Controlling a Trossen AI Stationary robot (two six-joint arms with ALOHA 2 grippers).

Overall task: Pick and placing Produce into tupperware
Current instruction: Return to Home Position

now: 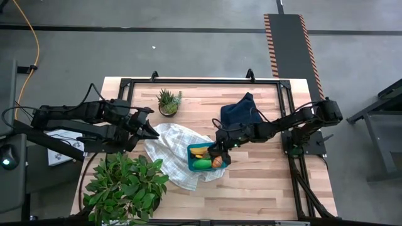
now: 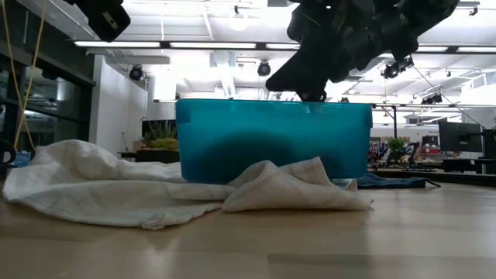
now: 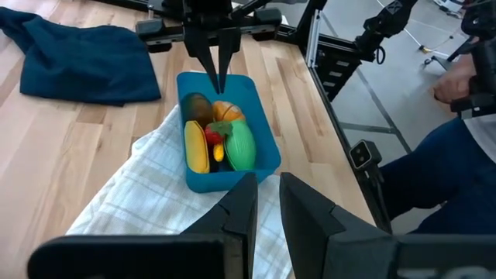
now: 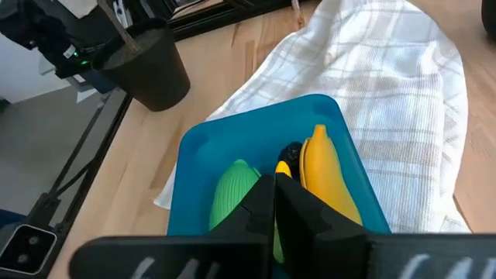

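Fingers (image 3: 203, 53) of right gripper (image 3: 217, 82) pinched above teal tupperware (image 3: 232, 180) brimming with produce (image 3: 240, 146)

The high view looks straight down from well above, taking in the whole wooden table (image 1: 264, 182) and the grey floor (image 1: 188, 50) around it. The low view sits at table-top height, very near the teal tupperware (image 2: 273, 139), and faces level across the boards into the room behind. The left wrist view looks forward past the left gripper (image 3: 267, 182), from some way off, down on the tupperware. The right wrist view hangs close over the same box, past the right gripper (image 4: 275, 180), facing a dark pot (image 4: 147, 66). All four views share the tupperware and the white cloth (image 1: 169, 141) beneath it.
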